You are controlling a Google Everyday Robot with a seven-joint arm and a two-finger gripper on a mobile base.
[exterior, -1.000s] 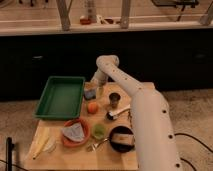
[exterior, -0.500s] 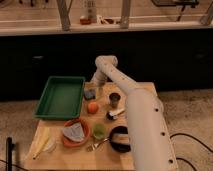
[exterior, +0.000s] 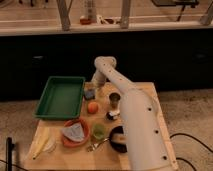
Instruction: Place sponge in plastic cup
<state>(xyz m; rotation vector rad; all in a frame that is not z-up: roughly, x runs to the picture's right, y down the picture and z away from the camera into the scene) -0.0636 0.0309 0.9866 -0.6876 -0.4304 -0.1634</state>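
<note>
A small grey-blue sponge [exterior: 90, 94] lies on the wooden table [exterior: 145, 95], just right of the green tray. My gripper [exterior: 92, 88] is at the end of the white arm [exterior: 127, 105], just behind and to the right of the sponge. A translucent green plastic cup [exterior: 98, 131] stands upright near the table's front, between the orange bowl and the black bowl, well short of the gripper. A brown cup [exterior: 114, 99] stands to the right of the sponge.
A green tray [exterior: 60, 97] fills the left rear. An orange fruit [exterior: 92, 107] lies just in front of the sponge. An orange bowl with a grey cloth [exterior: 75, 133], a black bowl [exterior: 118, 139], a spoon [exterior: 95, 146] and a banana [exterior: 42, 145] sit at the front.
The arm's long link has shifted slightly between frames. The gripper stays just behind and to the right of the sponge beside the tray. No object has moved.
</note>
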